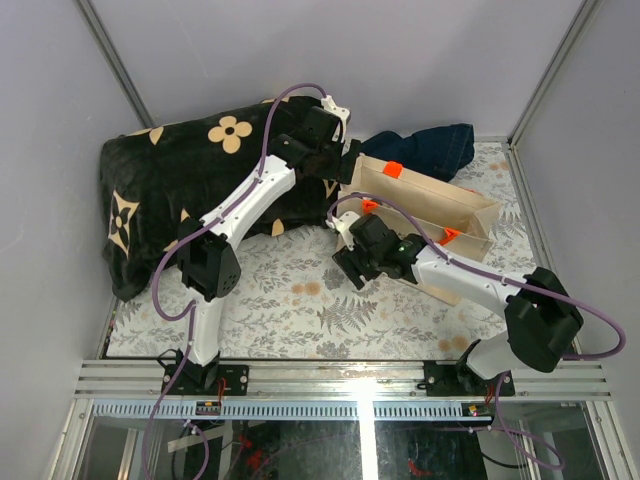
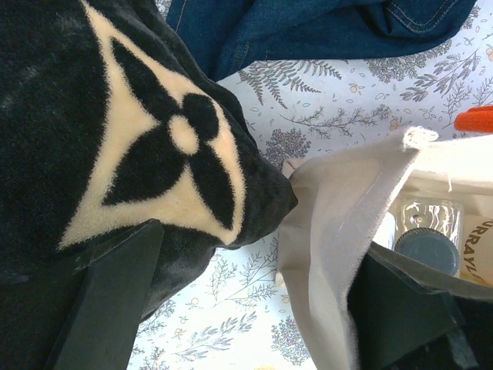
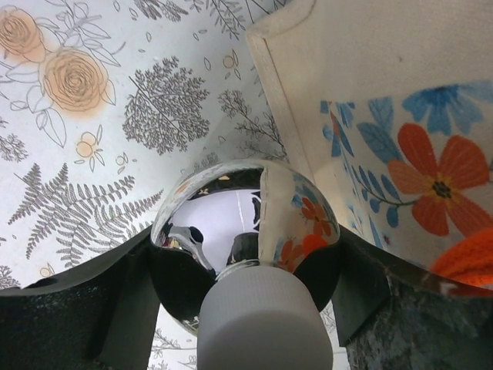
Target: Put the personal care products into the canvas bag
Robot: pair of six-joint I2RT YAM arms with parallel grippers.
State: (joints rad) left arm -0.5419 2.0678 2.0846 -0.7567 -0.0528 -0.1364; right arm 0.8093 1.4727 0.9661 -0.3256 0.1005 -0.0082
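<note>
The beige canvas bag (image 1: 430,190) with orange handles stands open at the back right of the table. My right gripper (image 1: 355,262) is shut on a shiny silver round bottle (image 3: 246,223) with a white cap (image 3: 266,327), held just off the bag's near left corner (image 3: 385,116), above the tablecloth. My left gripper (image 1: 335,165) is open at the bag's left end. In the left wrist view, its jaws (image 2: 262,240) straddle the bag's end wall (image 2: 323,231), with one finger (image 2: 408,316) inside the bag. A clear bottle with a dark cap (image 2: 427,243) lies inside the bag, next to a white labelled container (image 2: 481,247).
A black blanket with cream flower motifs (image 1: 180,180) lies heaped at the back left, touching the bag's end (image 2: 254,185). A dark navy cloth (image 1: 430,150) lies behind the bag. A floral tablecloth (image 1: 300,300) covers the table. Grey walls close in the back and sides.
</note>
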